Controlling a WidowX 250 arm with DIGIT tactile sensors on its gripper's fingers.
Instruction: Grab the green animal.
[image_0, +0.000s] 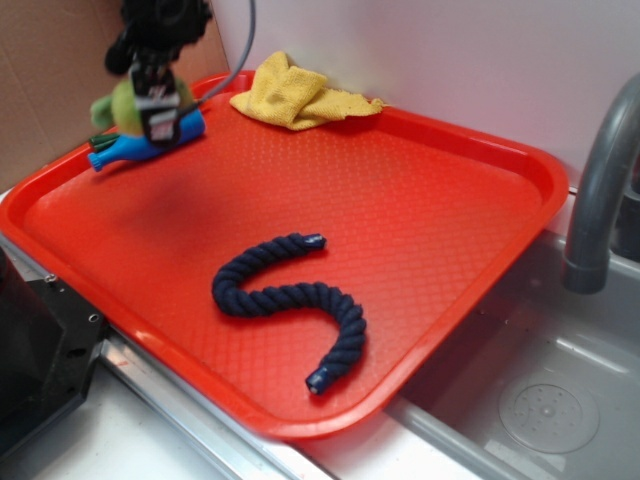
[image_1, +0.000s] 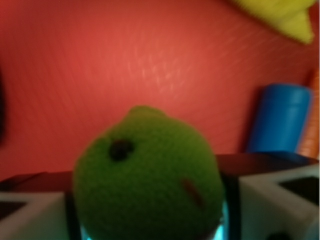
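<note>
Because the tool (image_0: 150, 100) clamps both sides of the green animal (image_1: 147, 175), it hangs above the tray (image_0: 420, 200).

The red plastic tray (image_0: 470, 190) sits left of the grey metal sink (image_0: 560, 400). On it, the dark navy rope (image_0: 290, 295) lies near the front, the yellow cloth (image_0: 295, 95) at the back edge, and the blue bottle-shaped toy (image_0: 145, 145) at the back-left corner, with the small fuzzy green animal (image_0: 125, 105) held just above it.
</note>
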